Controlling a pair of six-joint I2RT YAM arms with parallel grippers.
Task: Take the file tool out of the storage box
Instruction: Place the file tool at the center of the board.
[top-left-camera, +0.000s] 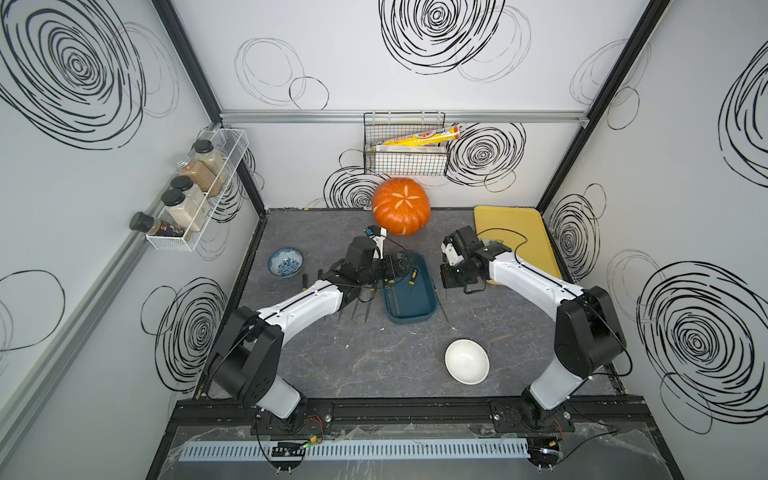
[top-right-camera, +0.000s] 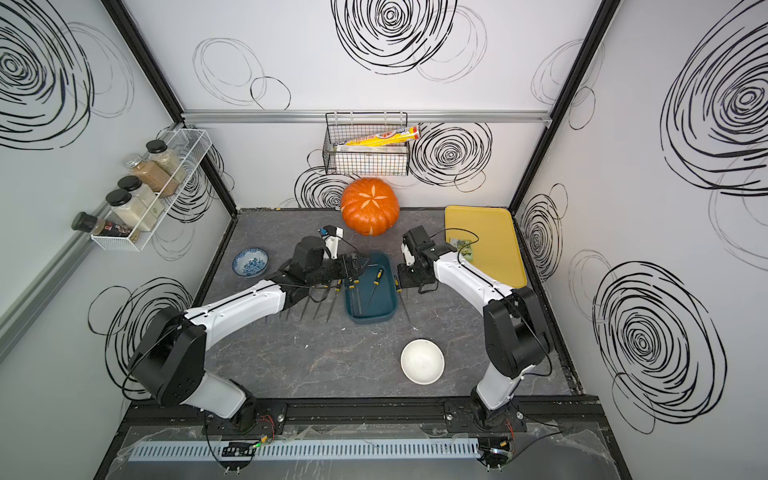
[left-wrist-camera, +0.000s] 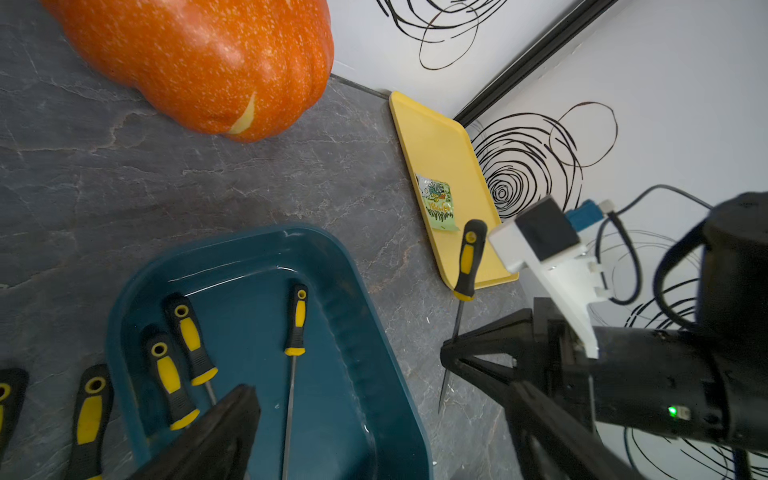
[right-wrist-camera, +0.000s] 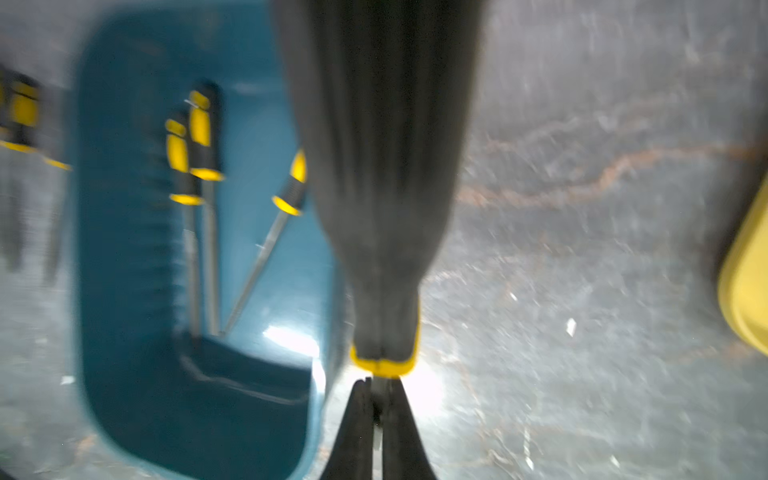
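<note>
Teal storage box (left-wrist-camera: 249, 237) is holding 3 files (left-wrist-camera: 296, 320) lengthwise under spread L fingers (left-wrist-camera: 216, 436); R fingers (left-wrist-camera: 478, 345) are clenching another file (left-wrist-camera: 469, 257) outside.

Left arm (top-left-camera: 299, 301), right arm (top-left-camera: 536, 278) — white shells, black joints, dark screws; black cables (left-wrist-camera: 658, 278) loop alongside; green light (left-wrist-camera: 672, 411) on right wrist.

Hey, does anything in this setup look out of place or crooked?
Two things. A dark-capped bottle lies on its side, poking out the end of the white wall rack, while the other jars sit inside it. The yellow box sits tilted across the black wire basket, one end overhanging its side.
</note>
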